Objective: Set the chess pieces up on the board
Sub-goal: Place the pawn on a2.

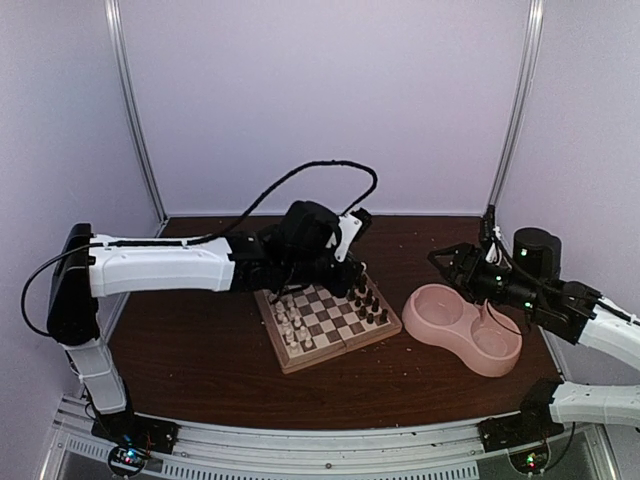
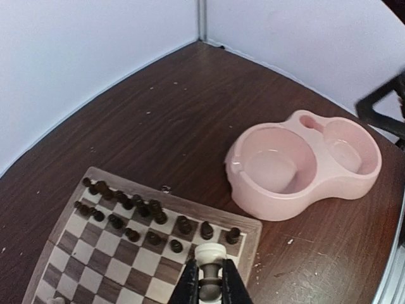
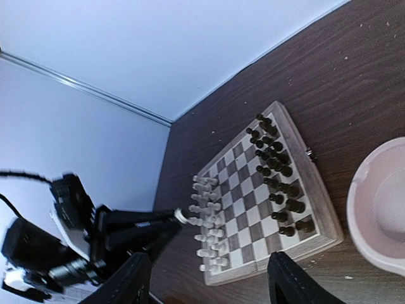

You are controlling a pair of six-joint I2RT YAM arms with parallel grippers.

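Note:
The board [image 1: 312,362] lies mid-table, with cream-white chess pieces [image 1: 293,325] lined along its left side and dark pieces [image 1: 368,303] along its right. My left gripper [image 1: 288,297] hovers over the dark side, shut on one cream-white chess piece [image 2: 209,255] that sticks out tilted from the fingertips [image 2: 190,282]. The right wrist view shows that piece at the fingertips. My right gripper [image 1: 450,262] hangs open and empty above the far left rim of the pink bowl, its fingers [image 3: 130,278] wide apart.
A pink double bowl [image 1: 505,362] sits right of the board, its wall [image 2: 297,202] close to the board's corner. Dark pieces [image 2: 145,215] fill the far rows in the left wrist view. Walls enclose the table at the back and sides.

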